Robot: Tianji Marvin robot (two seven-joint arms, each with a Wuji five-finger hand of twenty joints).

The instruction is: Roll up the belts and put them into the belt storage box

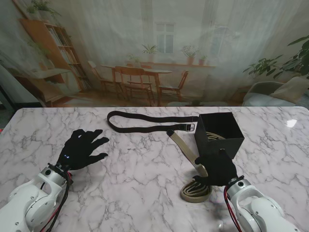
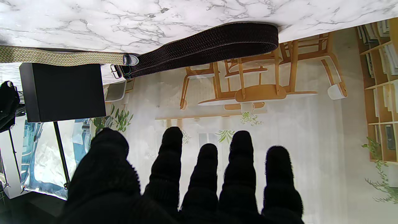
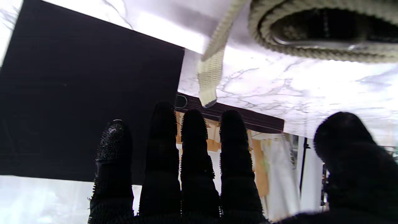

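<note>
Black belt (image 1: 145, 123): woven, folded into long flat loop on marble, far side of table, metal buckle end just beside box. Lies flat, unrolled.

Tan belt (image 1: 186, 147): woven, beige. One end partly coiled into loose flat roll (image 1: 195, 189) nearer to me, right of centre; rest runs as straight strip away toward black belt's buckle, dark tip near it.

Belt storage box (image 1: 218, 137): black, square, open top, upright, right of centre, just beside tan strip. Something tan shows inside.
</note>
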